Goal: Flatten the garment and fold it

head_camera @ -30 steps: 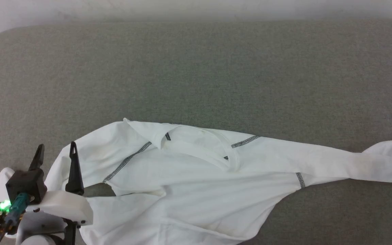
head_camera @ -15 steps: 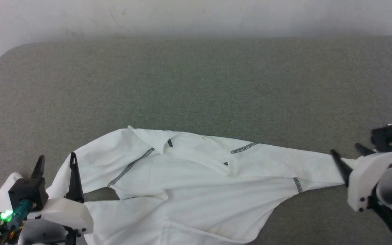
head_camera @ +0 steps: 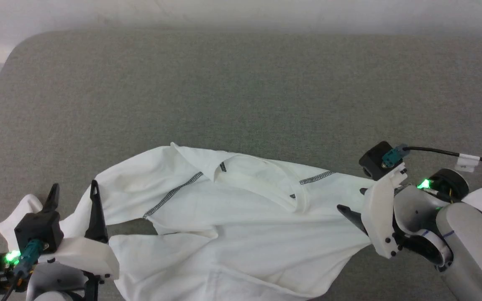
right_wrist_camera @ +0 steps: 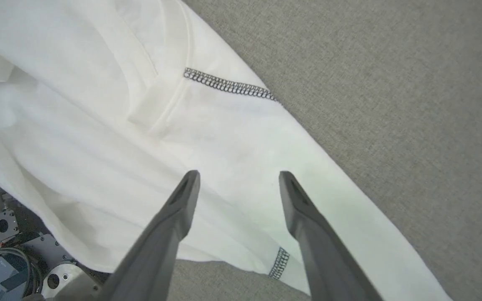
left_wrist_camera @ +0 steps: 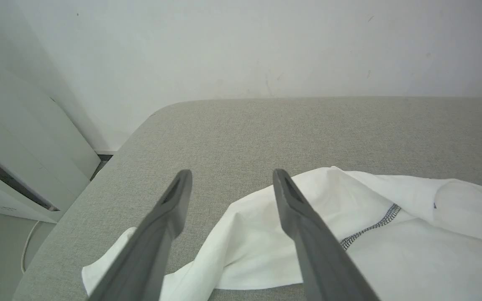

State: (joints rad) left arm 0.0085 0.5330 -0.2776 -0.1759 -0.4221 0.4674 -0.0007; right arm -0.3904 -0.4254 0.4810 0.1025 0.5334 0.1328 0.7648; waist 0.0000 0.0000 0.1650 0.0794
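Found the left gripper (head_camera: 74, 184) and right gripper (head_camera: 350, 199) both spread wide and empty; made out one right finger (head_camera: 349, 214) from the head view, the other largely masked by its white housing (head_camera: 379, 217). Lost the garment (head_camera: 232, 221) under the right arm (head_camera: 471, 242) at one sleeve and past the head view's bottom edge at the hem. Placed it just beneath both grippers on the grey cushion (head_camera: 241, 96), one sleeve under each, contact unclear.

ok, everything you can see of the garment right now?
Thin white long-sleeved garment, lying creased and twisted on the grey fabric surface, not flat or folded. Dark zigzag stitching runs along the shoulder seams; the neckline sits at its far edge. One sleeve bunches by the open left tool; the open right tool is over the other sleeve. Contact unclear.
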